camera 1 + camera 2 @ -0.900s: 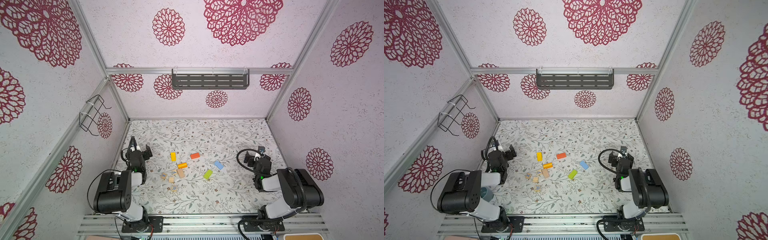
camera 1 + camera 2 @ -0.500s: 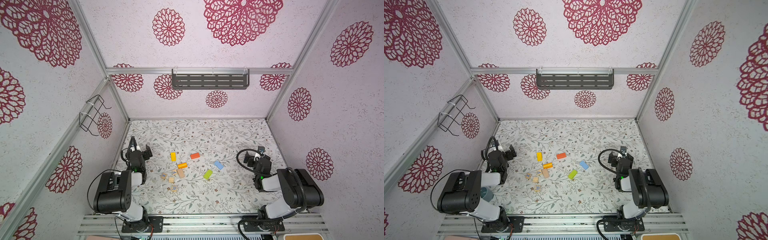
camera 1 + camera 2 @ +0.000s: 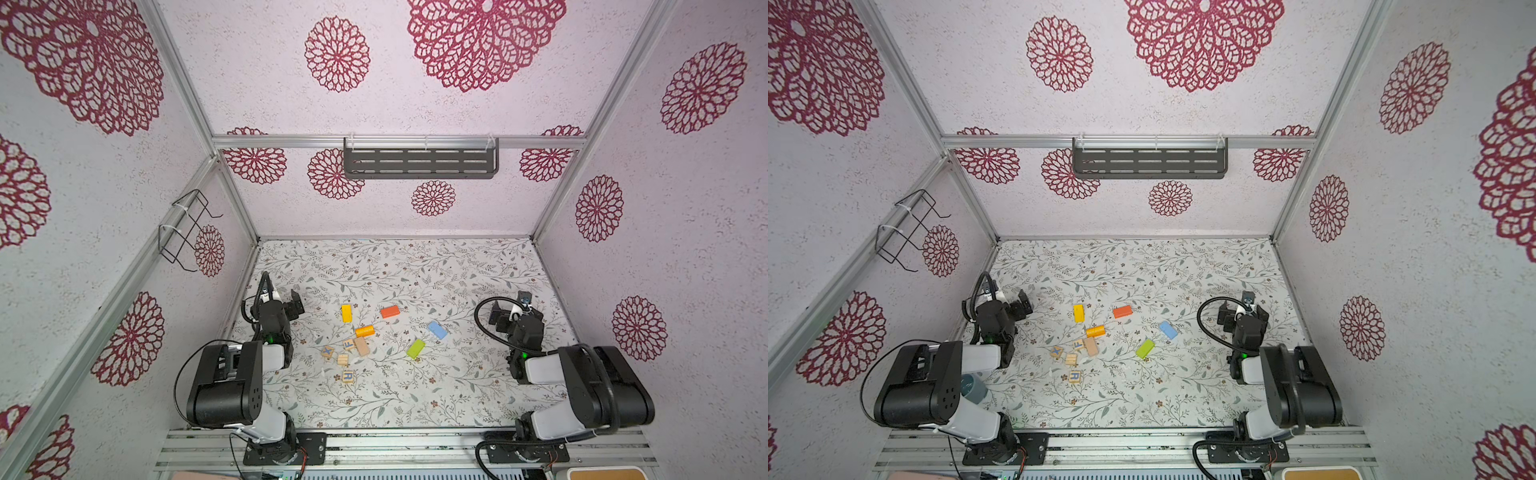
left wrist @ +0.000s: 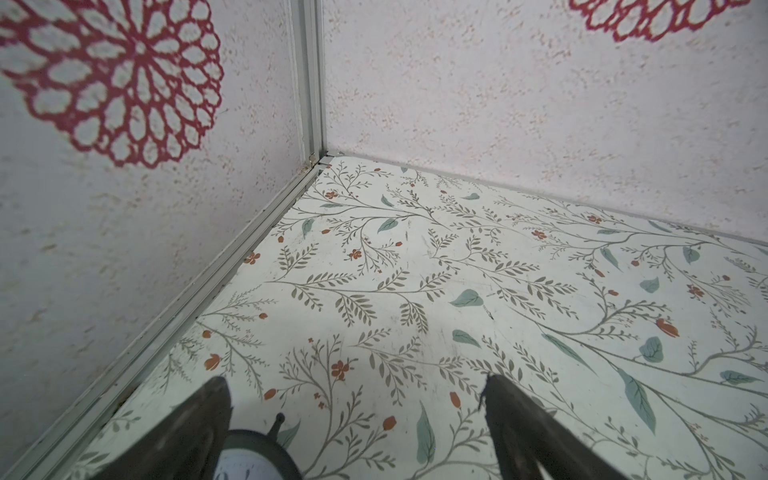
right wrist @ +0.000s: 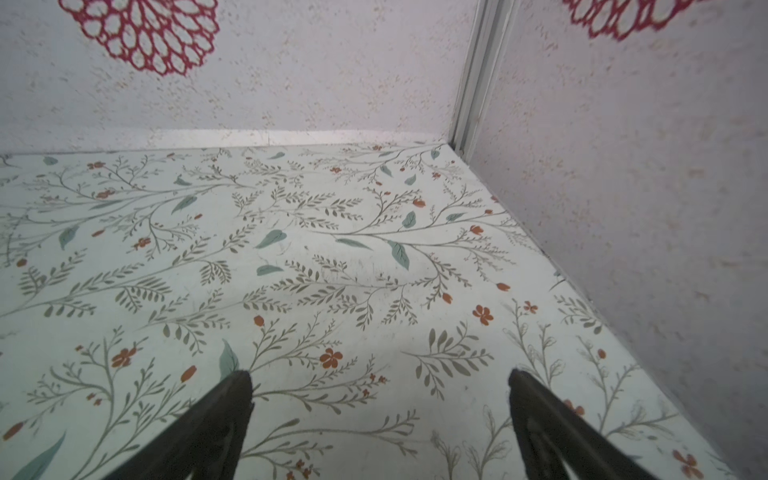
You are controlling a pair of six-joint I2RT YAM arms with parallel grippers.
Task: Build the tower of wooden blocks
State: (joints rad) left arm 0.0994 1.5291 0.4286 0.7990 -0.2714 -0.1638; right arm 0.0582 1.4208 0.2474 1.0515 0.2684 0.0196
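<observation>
The wood blocks lie loose and single-layered mid-floor in both top views: yellow (image 3: 346,313), orange (image 3: 390,311), an orange-yellow cylinder (image 3: 365,331), light blue (image 3: 437,330), lime green (image 3: 415,348), tan (image 3: 361,346), and several lettered cubes (image 3: 348,376) near the tan one. No tower shows. My left gripper (image 3: 296,304) rests open by the left wall, well left of the yellow block (image 3: 1078,313). My right gripper (image 3: 500,312) rests open near the right wall, right of the light blue block (image 3: 1168,329). The right wrist view shows only bare floor between open fingers (image 4: 505,399) (image 5: 232,395); the left one also shows part of a round, dark-rimmed object.
Patterned walls close the floral floor (image 3: 395,270) on three sides. A wire rack (image 3: 187,228) hangs on the left wall, and a dark slotted shelf (image 3: 419,160) on the back wall. Both arm bases stand on a metal rail (image 3: 399,444) at the front.
</observation>
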